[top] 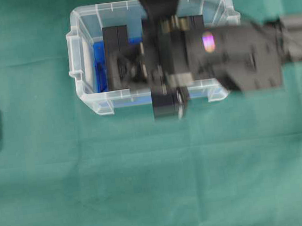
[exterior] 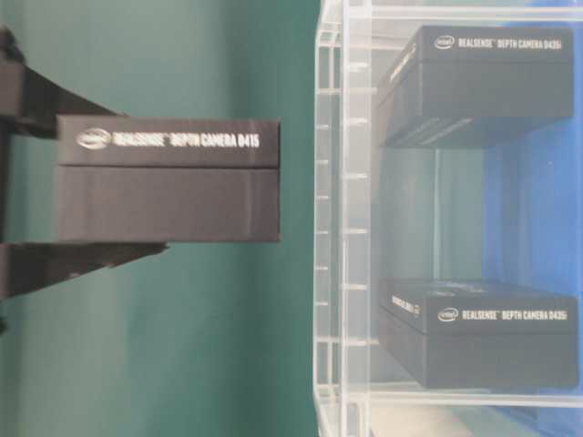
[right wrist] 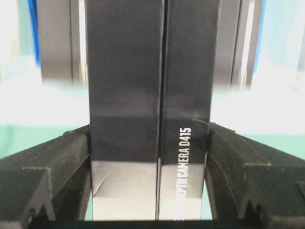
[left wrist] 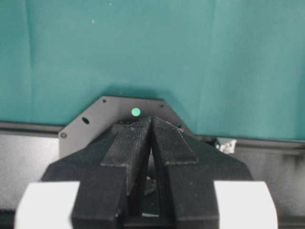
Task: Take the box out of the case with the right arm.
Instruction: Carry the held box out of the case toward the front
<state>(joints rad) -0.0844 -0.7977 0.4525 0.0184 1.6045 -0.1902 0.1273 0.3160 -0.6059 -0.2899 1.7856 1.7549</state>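
Observation:
A black box (exterior: 168, 177) printed "RealSense Depth Camera D415" hangs above the case, clamped between two black fingers (exterior: 82, 257). In the right wrist view the box (right wrist: 150, 71) fills the gap of my right gripper (right wrist: 148, 129), whose pads press both its sides. From overhead the all-black right arm (top: 242, 53) reaches from the right across the clear case (top: 87, 60) with its blue sheet (top: 100, 64). My left gripper (left wrist: 151, 119) is shut on nothing, far from the case.
Two more black RealSense boxes (exterior: 483, 86) (exterior: 483, 332) stay inside the case. Green cloth (top: 148, 184) covers the table around it. A grey base plate (left wrist: 95, 119) lies just beyond the left gripper's tips, at the table's edge.

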